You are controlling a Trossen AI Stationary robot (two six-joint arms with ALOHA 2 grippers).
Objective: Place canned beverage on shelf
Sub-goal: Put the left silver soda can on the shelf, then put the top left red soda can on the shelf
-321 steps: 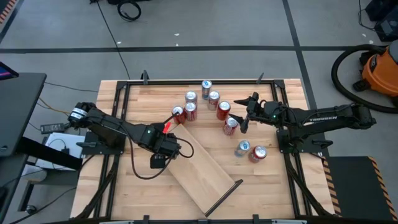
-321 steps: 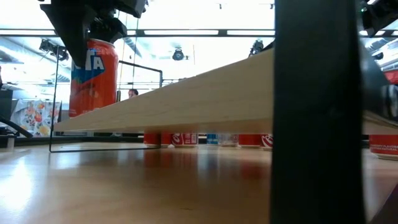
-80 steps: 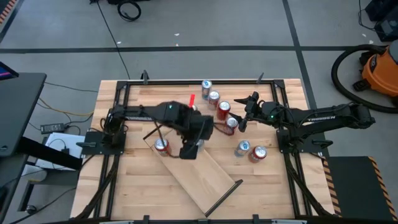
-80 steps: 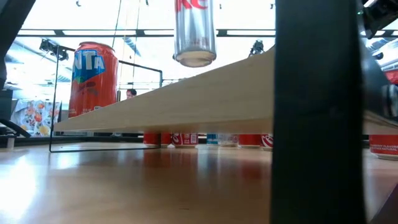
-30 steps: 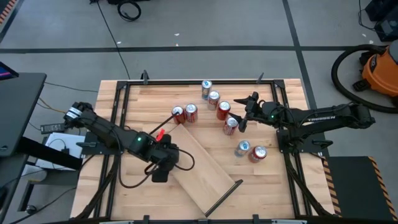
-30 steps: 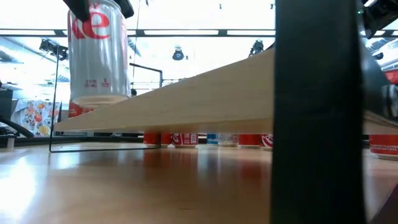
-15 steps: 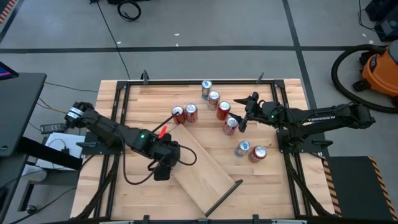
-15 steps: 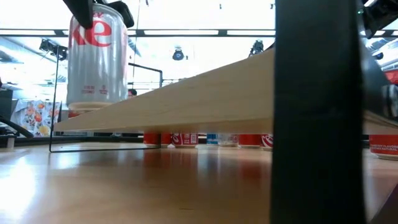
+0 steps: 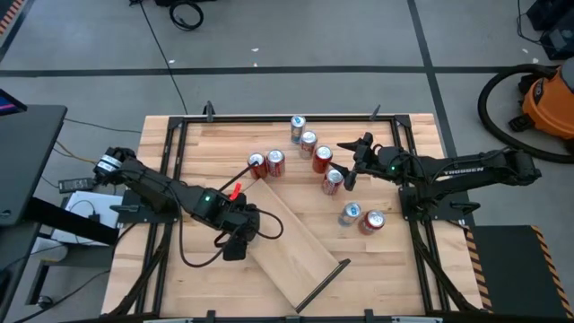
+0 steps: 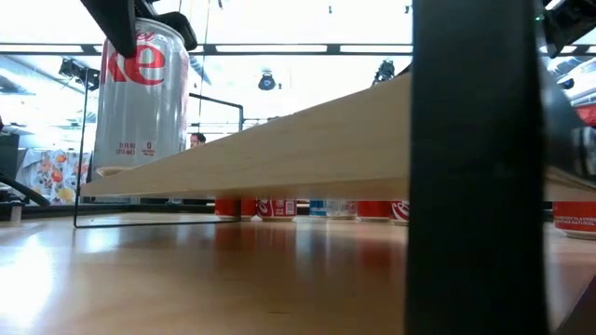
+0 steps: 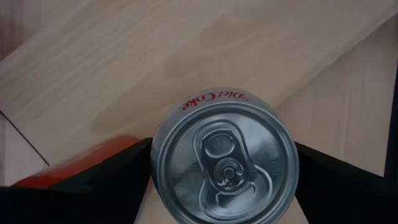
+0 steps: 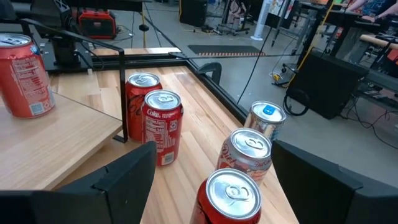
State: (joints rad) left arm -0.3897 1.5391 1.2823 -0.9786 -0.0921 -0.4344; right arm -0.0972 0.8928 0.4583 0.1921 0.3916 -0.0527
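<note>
The silver Diet Coke can [image 10: 142,100] stands upright on the left end of the shelf [image 9: 291,242], the pale plank lying diagonally across the table [image 9: 395,269]. In the low view its base meets the plank's top edge. The left gripper [image 9: 235,240] hangs straight above it, the arm reaching in low from the table's left side and bent down at the wrist. In the left wrist view the two dark fingers [image 11: 115,174] flank the can's lid; whether they press the can or have let go cannot be told. An orange can [image 11: 74,163] peeks out just beside it on the plank.

The right gripper [image 9: 352,166] waits over the far right of the table, fingers parted and holding nothing, above a cluster of red cans [image 12: 163,124] standing behind the shelf. A black rod [image 9: 325,283] closes the shelf's near end.
</note>
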